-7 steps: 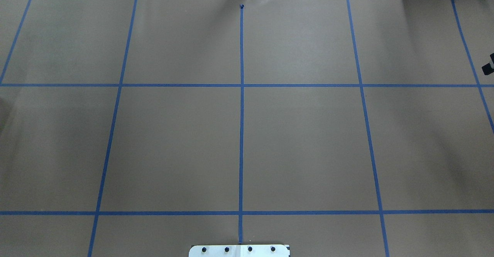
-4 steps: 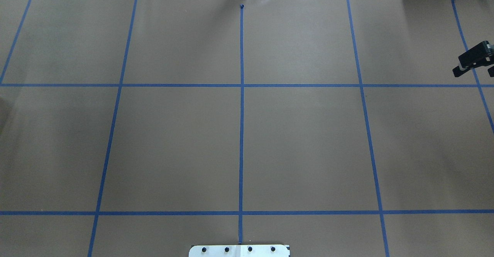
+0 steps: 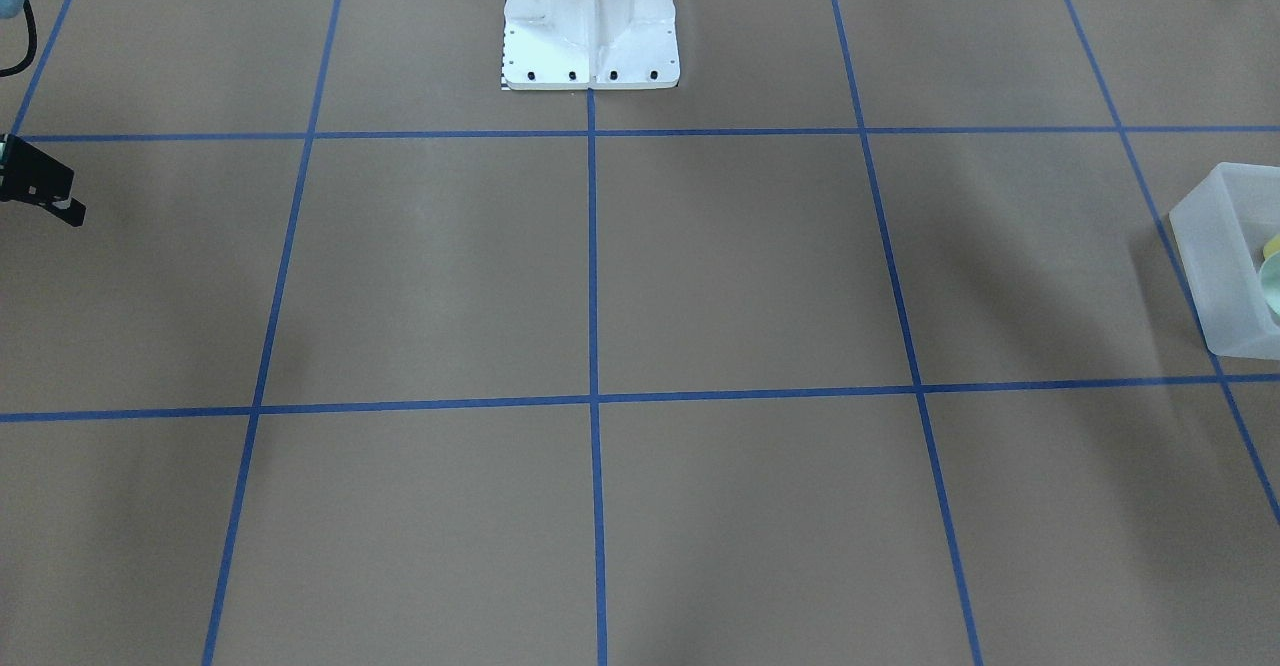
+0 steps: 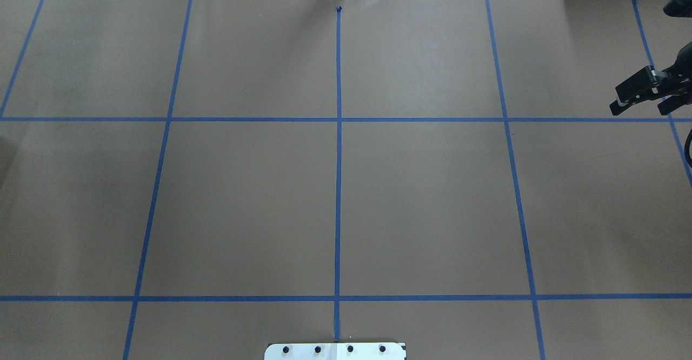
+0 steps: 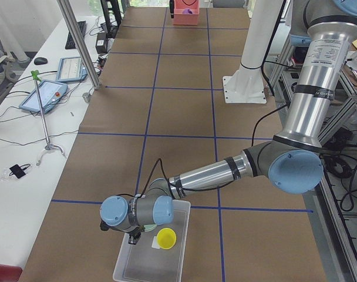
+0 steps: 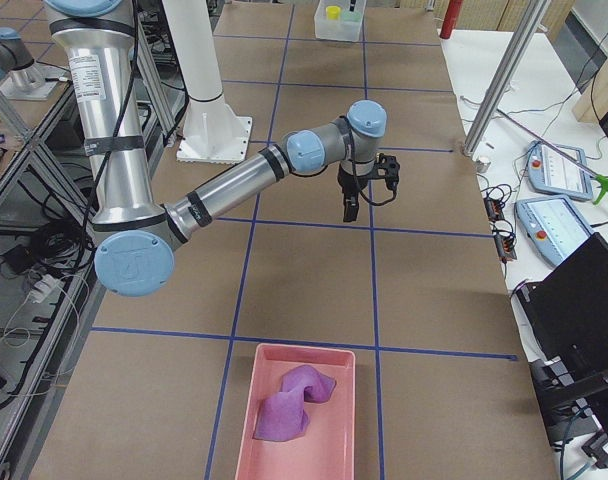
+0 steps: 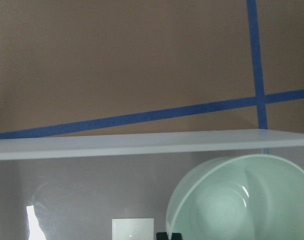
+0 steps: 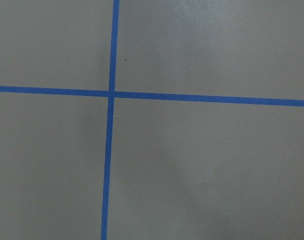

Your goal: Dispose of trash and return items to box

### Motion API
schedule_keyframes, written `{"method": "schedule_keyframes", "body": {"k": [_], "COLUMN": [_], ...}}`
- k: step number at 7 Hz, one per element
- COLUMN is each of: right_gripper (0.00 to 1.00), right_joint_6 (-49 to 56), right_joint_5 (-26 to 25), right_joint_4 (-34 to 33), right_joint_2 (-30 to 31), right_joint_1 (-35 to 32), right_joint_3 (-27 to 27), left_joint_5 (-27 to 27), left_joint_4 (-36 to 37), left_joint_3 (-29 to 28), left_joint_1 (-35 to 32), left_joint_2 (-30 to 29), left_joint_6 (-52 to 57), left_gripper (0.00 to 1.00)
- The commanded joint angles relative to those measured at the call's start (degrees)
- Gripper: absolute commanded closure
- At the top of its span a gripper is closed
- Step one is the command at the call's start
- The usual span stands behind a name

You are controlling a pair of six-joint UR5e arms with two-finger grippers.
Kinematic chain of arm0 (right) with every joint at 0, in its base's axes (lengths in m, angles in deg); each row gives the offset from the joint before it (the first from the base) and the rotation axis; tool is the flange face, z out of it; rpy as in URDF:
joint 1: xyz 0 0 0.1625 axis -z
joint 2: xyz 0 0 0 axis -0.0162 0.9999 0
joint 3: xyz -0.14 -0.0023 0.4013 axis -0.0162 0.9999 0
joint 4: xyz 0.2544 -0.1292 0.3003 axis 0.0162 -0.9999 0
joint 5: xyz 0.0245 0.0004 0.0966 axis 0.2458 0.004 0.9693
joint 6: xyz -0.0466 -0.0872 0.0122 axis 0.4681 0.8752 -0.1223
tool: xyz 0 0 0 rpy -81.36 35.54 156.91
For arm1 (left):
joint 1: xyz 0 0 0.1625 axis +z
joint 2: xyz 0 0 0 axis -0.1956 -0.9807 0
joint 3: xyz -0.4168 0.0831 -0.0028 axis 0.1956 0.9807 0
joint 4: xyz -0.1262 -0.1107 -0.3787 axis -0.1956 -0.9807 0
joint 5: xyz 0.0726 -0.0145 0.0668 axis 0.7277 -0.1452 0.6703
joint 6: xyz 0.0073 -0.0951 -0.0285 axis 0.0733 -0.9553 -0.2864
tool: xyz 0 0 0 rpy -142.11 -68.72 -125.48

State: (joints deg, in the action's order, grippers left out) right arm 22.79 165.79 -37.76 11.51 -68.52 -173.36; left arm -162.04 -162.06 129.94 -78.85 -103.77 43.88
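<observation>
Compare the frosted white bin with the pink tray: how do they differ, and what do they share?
The frosted white bin is translucent; the pink tray is opaque. The bin holds a yellow cup and a mint-green bowl; the tray holds a crumpled purple wad. The bin sits at the table's end on the robot's left, the tray at the opposite end. Both are open rectangular containers.

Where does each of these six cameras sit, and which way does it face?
Front-facing: across table, facing white base; right gripper at left edge.
Overhead: behind robot, looking down; right gripper too.
Exterior left: left table end; near left arm at box.
Exterior right: opposite end; near right arm, pink tray.
Left wrist: into box, at bowl.
Right wrist: tape lines only; no body.
Shared: front-facing and exterior left show box.
</observation>
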Motion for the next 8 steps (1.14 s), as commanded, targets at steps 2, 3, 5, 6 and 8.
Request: {"method": "schedule_keyframes", "body": {"k": [2, 3, 5, 6, 8], "right_gripper": [0.00, 0.00, 0.00, 0.00, 0.00], "right_joint_6": [0.0, 0.0, 0.2, 0.3, 0.7], "right_joint_5": [-0.1, -0.2, -0.7, -0.8, -1.3], "right_joint_4": [0.1, 0.1, 0.1, 0.1, 0.1], "right_joint_2": [0.0, 0.0, 0.9, 1.7, 2.4], "right_joint_1": [0.2, 0.2, 0.2, 0.2, -0.1], "right_joint_3": [-0.1, -0.2, -0.3, -0.3, -0.3], "left_joint_5": [-1.5, -3.5, -2.4, -2.5, 0.2], "left_joint_4": [-0.8, 0.4, 2.6, 2.7, 2.9], "left_joint_3": [2.0, 5.1, 17.8, 27.5, 43.0], "left_joint_1": [0.0, 0.0, 0.0, 2.0, 11.9], "left_joint_2": [-0.4, -0.2, 3.3, 6.3, 10.0], "left_joint_6": [-0.1, -0.5, -12.5, -20.1, -36.9], "left_gripper": [0.01, 0.01, 0.01, 0.01, 0.01]}}
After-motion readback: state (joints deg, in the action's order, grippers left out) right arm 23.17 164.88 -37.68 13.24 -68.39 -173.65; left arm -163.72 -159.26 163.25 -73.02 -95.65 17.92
